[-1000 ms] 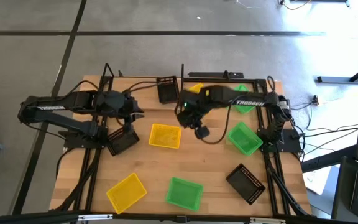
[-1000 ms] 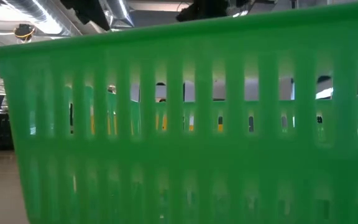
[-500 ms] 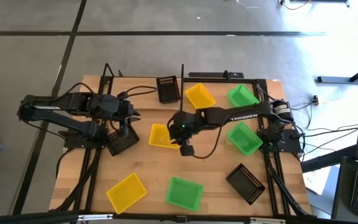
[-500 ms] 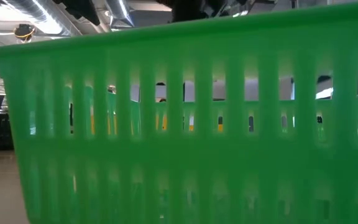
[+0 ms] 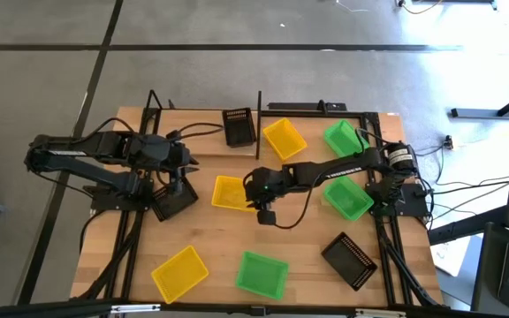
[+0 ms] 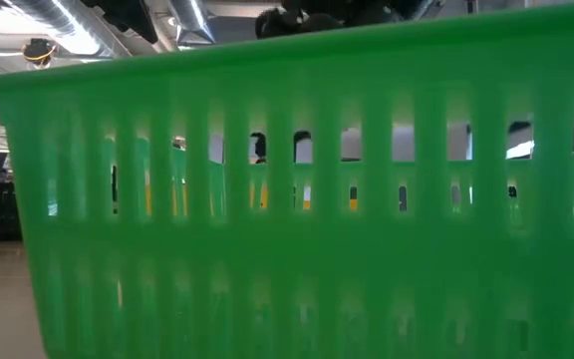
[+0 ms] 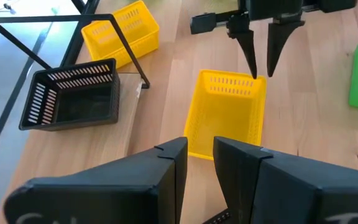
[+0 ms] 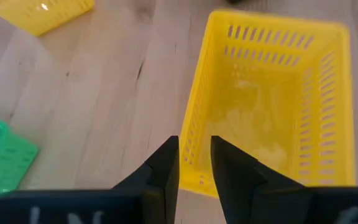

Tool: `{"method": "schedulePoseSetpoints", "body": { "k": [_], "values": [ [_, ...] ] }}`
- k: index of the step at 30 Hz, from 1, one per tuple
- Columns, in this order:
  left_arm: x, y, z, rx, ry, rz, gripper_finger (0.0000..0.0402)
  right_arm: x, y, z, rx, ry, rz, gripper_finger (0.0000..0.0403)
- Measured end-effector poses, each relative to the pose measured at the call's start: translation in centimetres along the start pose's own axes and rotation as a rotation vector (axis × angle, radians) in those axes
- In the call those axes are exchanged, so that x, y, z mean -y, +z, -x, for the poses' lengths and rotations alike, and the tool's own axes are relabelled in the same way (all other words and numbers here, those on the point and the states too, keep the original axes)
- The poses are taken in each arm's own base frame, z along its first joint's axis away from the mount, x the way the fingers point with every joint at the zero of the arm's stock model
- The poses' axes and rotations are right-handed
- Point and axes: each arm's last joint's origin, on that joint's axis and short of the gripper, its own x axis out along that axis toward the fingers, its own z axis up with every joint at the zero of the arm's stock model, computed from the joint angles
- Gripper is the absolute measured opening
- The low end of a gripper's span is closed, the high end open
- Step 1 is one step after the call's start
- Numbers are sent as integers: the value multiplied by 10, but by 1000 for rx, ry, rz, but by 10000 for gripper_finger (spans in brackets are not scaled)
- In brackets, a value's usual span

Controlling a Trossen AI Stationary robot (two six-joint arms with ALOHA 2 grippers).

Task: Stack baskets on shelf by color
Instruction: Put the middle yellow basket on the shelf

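— What is different from a second ago?
— The right pincer (image 5: 256, 200) has swung away from the shelf and come down at the near rim of the middle yellow basket (image 5: 230, 192).
— Anything else?
— A yellow basket (image 5: 284, 138) beside the shelf is uncovered now.

Right claw (image 5: 256, 200) straddles near rim of centre yellow basket (image 5: 232, 193); bare desk (image 5: 299, 234) open beside it. Black basket (image 5: 173, 200) crowds left claw (image 5: 177, 177). Shelf posts (image 5: 152, 104) bar far edge.
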Motion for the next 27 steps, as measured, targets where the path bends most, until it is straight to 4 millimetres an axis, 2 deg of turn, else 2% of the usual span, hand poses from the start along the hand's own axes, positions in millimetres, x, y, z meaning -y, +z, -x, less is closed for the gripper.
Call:
{"method": "schedulePoseSetpoints", "body": {
  "k": [3, 7, 17, 27],
  "values": [
    [0, 0, 0, 0, 0, 1, 70, -2, -5, -3, 1, 3, 4, 90],
    [0, 0, 0, 0, 0, 2, 70, -2, -10, -4, -27, -18, 107, 90],
    [0, 0, 0, 0, 0, 20, 70, -2, -9, 4, -154, 20, 644, 90],
    [0, 0, 0, 1, 1, 61, 70, 0, -12, 4, -211, -19, 893, 90]
  ]
}}
